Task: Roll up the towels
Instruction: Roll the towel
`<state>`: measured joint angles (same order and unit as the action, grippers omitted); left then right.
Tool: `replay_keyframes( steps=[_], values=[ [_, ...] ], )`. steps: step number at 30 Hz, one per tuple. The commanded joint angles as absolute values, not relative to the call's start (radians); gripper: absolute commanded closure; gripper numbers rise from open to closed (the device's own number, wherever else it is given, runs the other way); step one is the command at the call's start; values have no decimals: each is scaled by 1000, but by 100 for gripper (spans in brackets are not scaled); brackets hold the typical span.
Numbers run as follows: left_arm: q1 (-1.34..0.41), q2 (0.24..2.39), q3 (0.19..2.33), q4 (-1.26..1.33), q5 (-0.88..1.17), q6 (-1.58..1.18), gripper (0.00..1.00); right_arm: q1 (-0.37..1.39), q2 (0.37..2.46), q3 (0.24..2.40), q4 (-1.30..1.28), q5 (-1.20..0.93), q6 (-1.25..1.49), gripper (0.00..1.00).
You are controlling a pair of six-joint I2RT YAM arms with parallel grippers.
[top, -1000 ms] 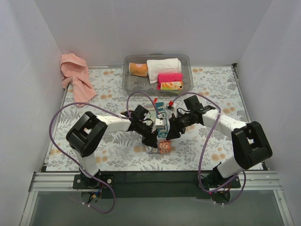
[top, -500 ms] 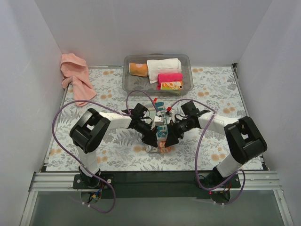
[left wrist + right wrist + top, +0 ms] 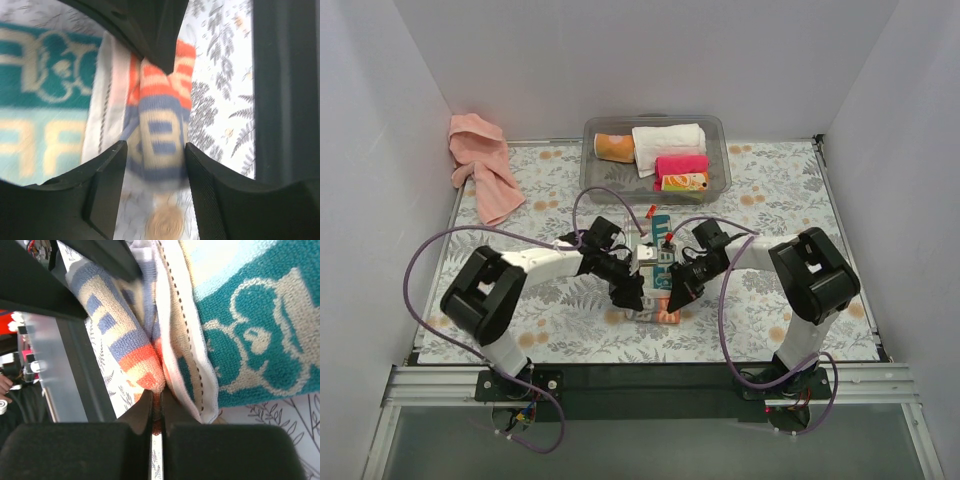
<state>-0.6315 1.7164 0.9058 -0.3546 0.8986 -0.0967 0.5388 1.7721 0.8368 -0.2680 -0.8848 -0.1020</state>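
The right arm has folded in toward the middle of the top view since a second ago, its elbow drawn closer to the centre, and the two grippers still sit near each other over the cloth.

The left gripper (image 3: 629,296) and the right gripper (image 3: 677,296) meet nose to nose at the centre of the floral table (image 3: 560,190), on the patterned cloth (image 3: 250,330). The cloth lies there partly rolled: its teal and cream part is flat, and a striped orange-and-blue roll runs along one edge.

In the left wrist view the jaws stand apart with the end of that roll between them. The fingers (image 3: 107,185) sit right at its sides; whether they press it I cannot tell.

In the right wrist view the jaws are pressed together, pinching the orange tip of the roll at the bottom of the frame.

The salmon-pink towel (image 3: 480,165) lies crumpled at the upper left of the top view, against the wall and well apart from both arms. A clear bin (image 3: 592,178) at the upper centre holds a white rolled towel (image 3: 668,137) and a hot-pink roll (image 3: 681,164).
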Motion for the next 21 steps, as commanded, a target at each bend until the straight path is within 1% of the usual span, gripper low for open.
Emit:
replay_keyframes(
  steps=[1, 2, 3, 4, 5, 6, 7, 9, 10, 14, 18, 21],
  values=[
    [-609, 1506, 847, -353, 733, -14, 52, 543, 1818, 879, -288, -850, -106, 99],
    [-611, 1458, 807, -338, 715, -5, 48, 545, 1824, 887, -293, -853, -104, 99],
    [-618, 1418, 787, -292, 654, -5, 44, 543, 1838, 903, -305, -860, -106, 99],
    [-646, 1348, 767, -275, 620, 47, 41, 545, 1845, 910, -311, -864, -106, 99],
    [-669, 1321, 734, -267, 597, 76, 41, 545, 1851, 916, -319, -868, -106, 99],
    [-695, 1299, 715, -234, 496, 99, 40, 545, 1864, 926, -330, -874, -106, 99],
    [-772, 1280, 695, -220, 448, 151, 40, 545, 1871, 931, -334, -873, -106, 99],
    [-856, 1246, 637, -160, 359, 204, 40, 545, 1885, 942, -351, -871, -107, 99],
    [-926, 1236, 618, -131, 285, 219, 40, 545, 1890, 951, -356, -873, -107, 99],
    [-1026, 1273, 584, -35, 186, 281, 40, 545, 1901, 960, -373, -874, -110, 99],
    [-1057, 1382, 600, 29, 130, 316, 42, 543, 1911, 965, -379, -885, -112, 99],
    [-1060, 1417, 594, 52, 124, 328, 44, 543, 1917, 965, -382, -890, -112, 99]
  ],
)
